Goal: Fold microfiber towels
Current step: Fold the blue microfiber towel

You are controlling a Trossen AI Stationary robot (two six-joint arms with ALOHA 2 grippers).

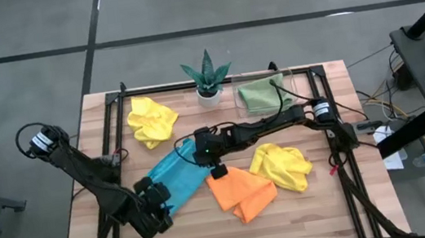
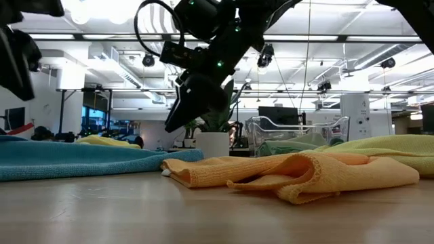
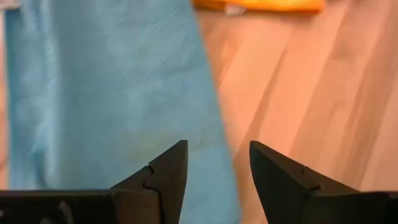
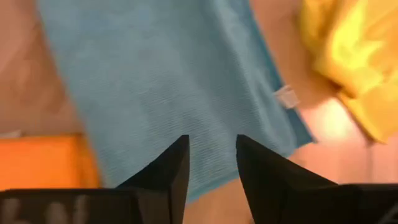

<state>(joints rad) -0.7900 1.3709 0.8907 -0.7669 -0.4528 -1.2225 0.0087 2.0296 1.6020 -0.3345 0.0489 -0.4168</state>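
Table point(image 1: 307, 213) (arms hide blue towel point(image 1: 177, 173)).

Surface: a light wooden table point(image 1: 308, 221) with visible plank grain and a dark frame along its edges.
Far left: a crumpled yellow towel point(image 1: 152, 119).
Far middle: a spiky green plant in a white pot point(image 1: 207, 78).
Far right: a clear plastic tray point(image 1: 293, 75) holding a sage green towel point(image 1: 263, 95).
Centre left: a sky blue towel point(image 1: 174, 173), folded flat and lying at a slant.
Centre near: an orange towel point(image 1: 241, 192), loosely folded, just beside the blue one.
Centre right: a second yellow towel point(image 1: 282, 166), bunched, touching the orange one.
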